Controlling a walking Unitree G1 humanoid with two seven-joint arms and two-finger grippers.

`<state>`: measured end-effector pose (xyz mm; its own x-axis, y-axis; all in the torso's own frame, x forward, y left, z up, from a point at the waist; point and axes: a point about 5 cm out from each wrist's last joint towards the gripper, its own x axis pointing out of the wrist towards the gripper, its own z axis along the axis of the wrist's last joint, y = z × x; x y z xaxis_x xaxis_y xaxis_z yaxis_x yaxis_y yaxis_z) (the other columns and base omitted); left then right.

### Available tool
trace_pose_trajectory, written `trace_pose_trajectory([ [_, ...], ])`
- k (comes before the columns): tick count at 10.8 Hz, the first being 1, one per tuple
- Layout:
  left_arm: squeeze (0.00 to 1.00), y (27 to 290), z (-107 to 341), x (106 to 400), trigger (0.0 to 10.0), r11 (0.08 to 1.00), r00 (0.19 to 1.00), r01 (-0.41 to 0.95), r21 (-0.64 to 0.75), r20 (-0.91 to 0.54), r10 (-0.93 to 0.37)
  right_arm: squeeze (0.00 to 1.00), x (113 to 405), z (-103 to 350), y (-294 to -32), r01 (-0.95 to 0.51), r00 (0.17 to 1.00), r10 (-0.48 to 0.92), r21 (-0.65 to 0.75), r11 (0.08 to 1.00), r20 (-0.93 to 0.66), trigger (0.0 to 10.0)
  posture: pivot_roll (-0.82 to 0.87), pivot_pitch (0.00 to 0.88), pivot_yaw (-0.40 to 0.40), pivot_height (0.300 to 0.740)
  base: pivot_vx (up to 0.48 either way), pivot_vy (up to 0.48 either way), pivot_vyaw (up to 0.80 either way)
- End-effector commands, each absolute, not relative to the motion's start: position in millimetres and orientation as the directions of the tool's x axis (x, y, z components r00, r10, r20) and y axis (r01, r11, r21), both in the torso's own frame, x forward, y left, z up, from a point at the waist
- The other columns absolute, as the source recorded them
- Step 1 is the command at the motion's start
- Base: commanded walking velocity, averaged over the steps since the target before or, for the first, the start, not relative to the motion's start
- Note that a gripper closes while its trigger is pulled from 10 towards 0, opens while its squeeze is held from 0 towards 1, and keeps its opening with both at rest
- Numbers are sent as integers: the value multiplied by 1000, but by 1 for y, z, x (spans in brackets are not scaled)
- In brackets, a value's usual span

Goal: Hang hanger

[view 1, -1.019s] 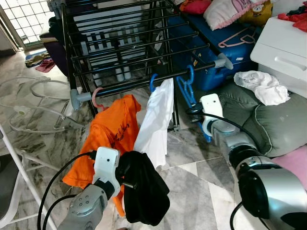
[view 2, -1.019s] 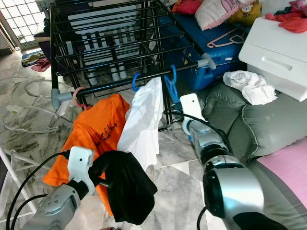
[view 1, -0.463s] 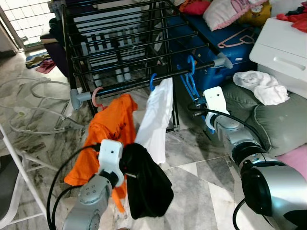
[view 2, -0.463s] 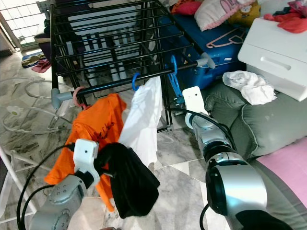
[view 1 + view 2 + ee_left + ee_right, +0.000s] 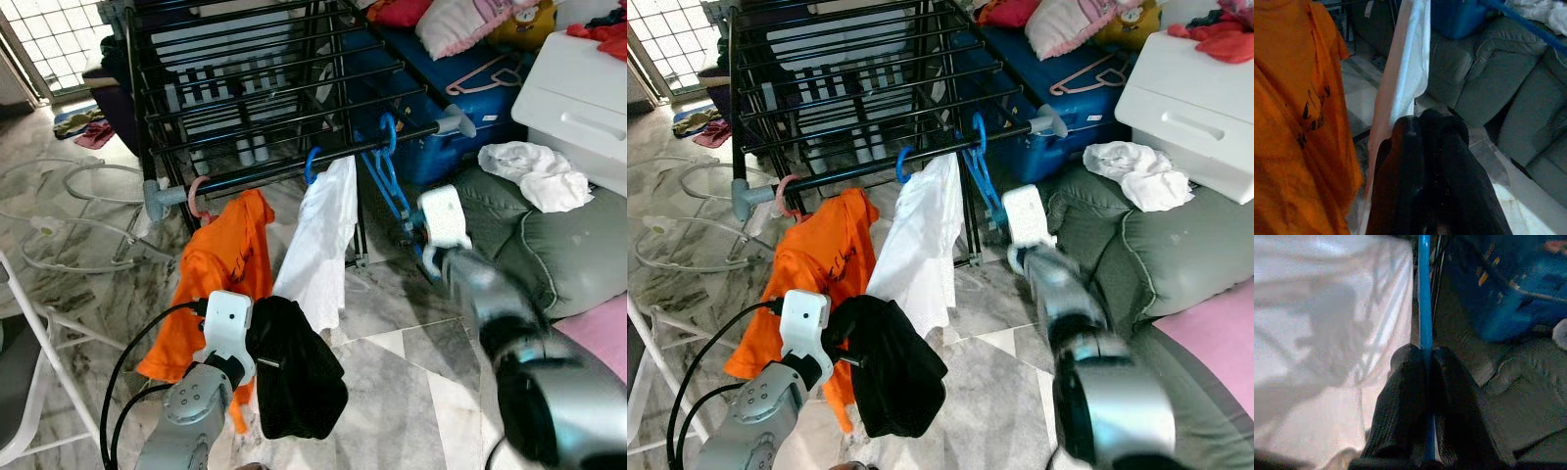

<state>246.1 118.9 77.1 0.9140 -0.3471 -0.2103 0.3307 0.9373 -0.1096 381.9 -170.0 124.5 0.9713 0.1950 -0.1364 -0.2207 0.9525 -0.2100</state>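
Note:
A black drying rack's front rail (image 5: 265,174) carries an orange shirt (image 5: 223,269) on a pink hanger and a white shirt (image 5: 323,240) on a blue hanger. To their right an empty blue hanger (image 5: 387,176) has its hook over the same rail. My right gripper (image 5: 1421,355) is shut on that hanger's blue bar (image 5: 1424,293), low beside the white shirt; its arm (image 5: 480,294) looks blurred. Lower left, my left gripper (image 5: 1425,129) is shut on a black garment (image 5: 294,377), which hangs in front of the orange shirt.
A blue suitcase (image 5: 470,98) lies behind the rack's right end. Grey cushions (image 5: 558,245) with a white cloth (image 5: 539,176) and a white cabinet (image 5: 578,93) stand at the right. A white chair frame (image 5: 29,333) sits at the left on the marble floor.
The right arm has barely moved, and the blue hanger's hook still sits on the rail where it was. The left arm with the black garment has shifted a little.

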Motion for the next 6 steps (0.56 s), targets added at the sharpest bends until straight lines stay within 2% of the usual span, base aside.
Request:
trace_pose_trajectory([
  [1,0,119,84,251,10000,938,923,334,-90,-173,-345,0,385,139,-167,-201,979,197,-188,961,-42,10000,31,0,54,740,0,0,0],
  [4,0,109,89,253,10000,937,928,334,-106,-137,-346,0,370,119,-177,-124,992,121,-135,983,-27,10000,24,0,34,740,0,0,0],
  [6,0,103,90,250,10000,936,930,330,-121,-131,-345,0,355,99,-187,-86,994,78,-108,990,-77,10000,6,0,16,740,0,0,0],
])
